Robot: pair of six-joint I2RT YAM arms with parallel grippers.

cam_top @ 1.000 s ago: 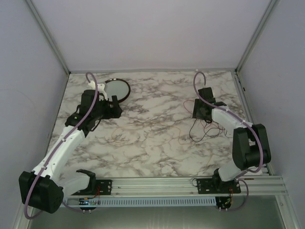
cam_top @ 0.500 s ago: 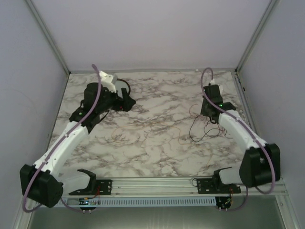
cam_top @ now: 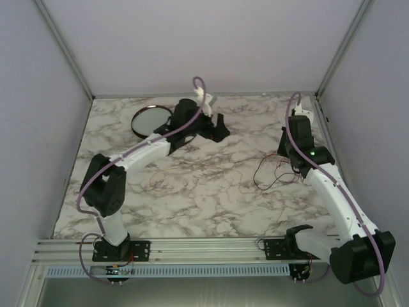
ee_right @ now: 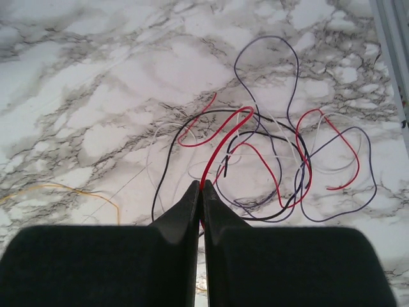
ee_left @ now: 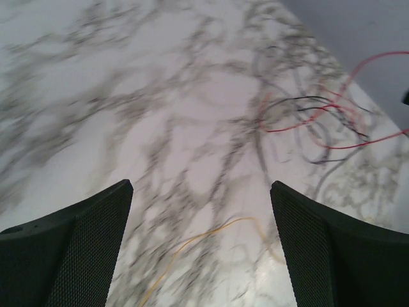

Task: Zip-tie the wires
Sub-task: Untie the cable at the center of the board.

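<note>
The wires [ee_right: 275,160] lie as a loose tangle of thin red, black, purple and white strands on the marble table [ee_right: 96,96]. In the top view the wires [cam_top: 275,174] are at the right side of the table. My right gripper [ee_right: 202,187] is shut on one red wire at the near edge of the tangle; from above the right gripper [cam_top: 286,151] sits over its far end. My left gripper [ee_left: 199,187] is open over bare marble, nothing between its fingers [ee_left: 77,249]. The left gripper [cam_top: 217,131] is at the back centre, and the tangle [ee_left: 319,121] shows far off at its upper right.
A round dark-rimmed dish [cam_top: 150,119] stands at the back left. A thin yellow strand [ee_left: 192,246] lies on the table below the left gripper, and a yellow strand [ee_right: 64,188] also shows left of the right gripper. Grey walls and a metal frame [cam_top: 323,121] enclose the table.
The left arm has swung from the dish at the back left to the back centre, its jaws staying open. The right gripper has shut on a red wire and its arm has stretched out.
</note>
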